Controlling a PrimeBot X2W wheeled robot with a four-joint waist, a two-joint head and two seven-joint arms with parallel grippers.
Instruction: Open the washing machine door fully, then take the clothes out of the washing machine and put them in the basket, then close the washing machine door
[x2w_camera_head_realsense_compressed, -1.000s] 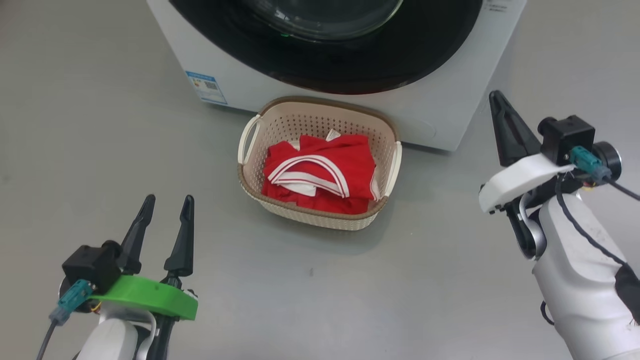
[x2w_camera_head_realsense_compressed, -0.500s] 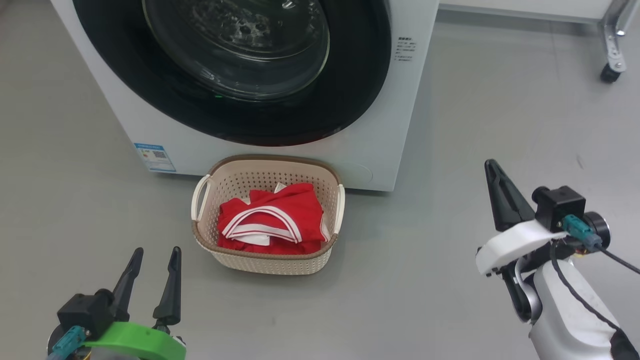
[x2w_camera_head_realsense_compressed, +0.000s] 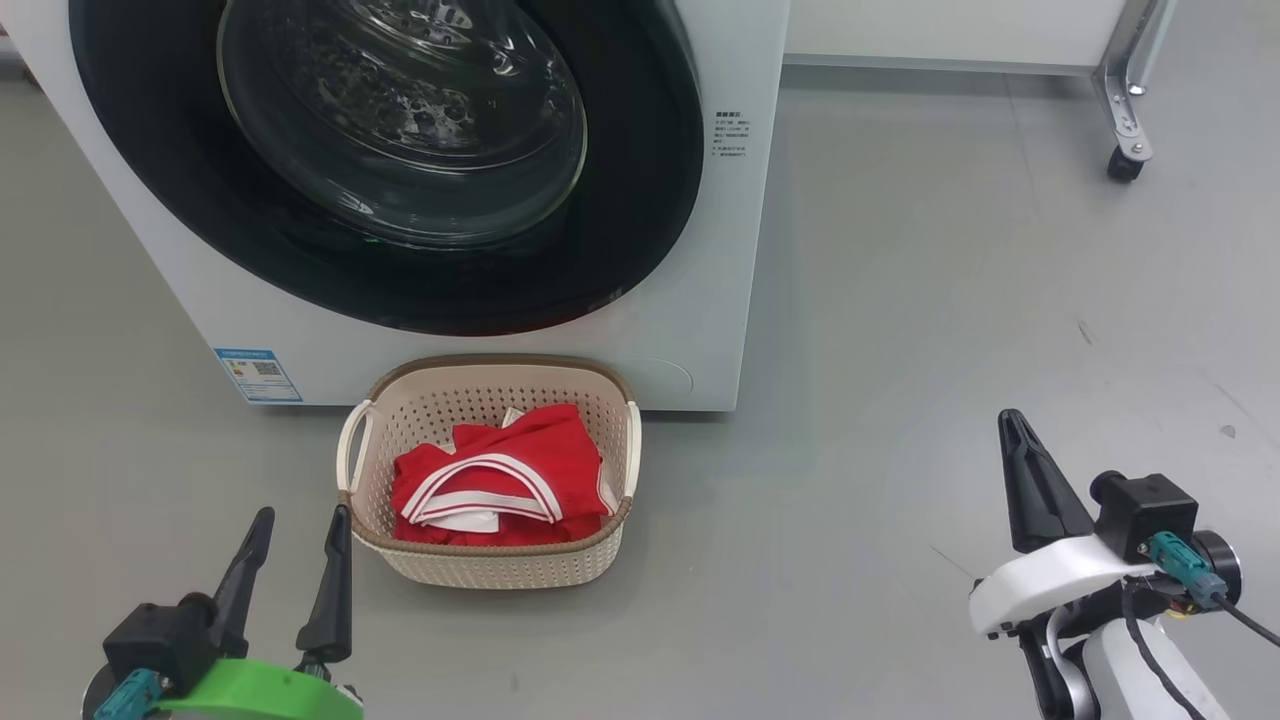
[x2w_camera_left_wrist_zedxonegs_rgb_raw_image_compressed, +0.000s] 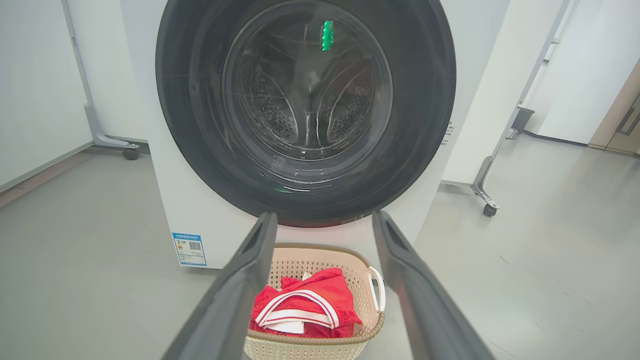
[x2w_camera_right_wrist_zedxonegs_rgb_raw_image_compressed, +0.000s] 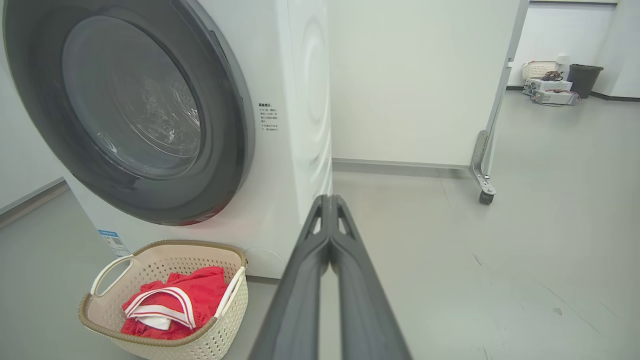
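The white washing machine (x2w_camera_head_realsense_compressed: 720, 260) stands ahead with its round black-rimmed door (x2w_camera_head_realsense_compressed: 640, 200) shut flat against the front; the door (x2w_camera_left_wrist_zedxonegs_rgb_raw_image_compressed: 420, 125) and door (x2w_camera_right_wrist_zedxonegs_rgb_raw_image_compressed: 225, 150) look the same from both wrists. Red clothes (x2w_camera_head_realsense_compressed: 500, 470) with white stripes lie in the cream basket (x2w_camera_head_realsense_compressed: 500, 570) on the floor just before the machine. My left gripper (x2w_camera_head_realsense_compressed: 300, 515) is open and empty, low at the left, near the basket's left side. My right gripper (x2w_camera_head_realsense_compressed: 1012, 425) is shut on nothing, well to the right of the basket. The left wrist view has the clothes (x2w_camera_left_wrist_zedxonegs_rgb_raw_image_compressed: 310, 305) between my open fingers (x2w_camera_left_wrist_zedxonegs_rgb_raw_image_compressed: 240, 290).
Grey floor spreads out to the right of the machine. A white panel on a wheeled metal leg (x2w_camera_head_realsense_compressed: 1125, 160) stands behind at the right. In the right wrist view, a small basket and a dark bin (x2w_camera_right_wrist_zedxonegs_rgb_raw_image_compressed: 582, 80) sit far back by the wall.
The head camera has tilted up, so the basket and both grippers sit lower in the picture and more of the door shows. Both grippers keep their state.
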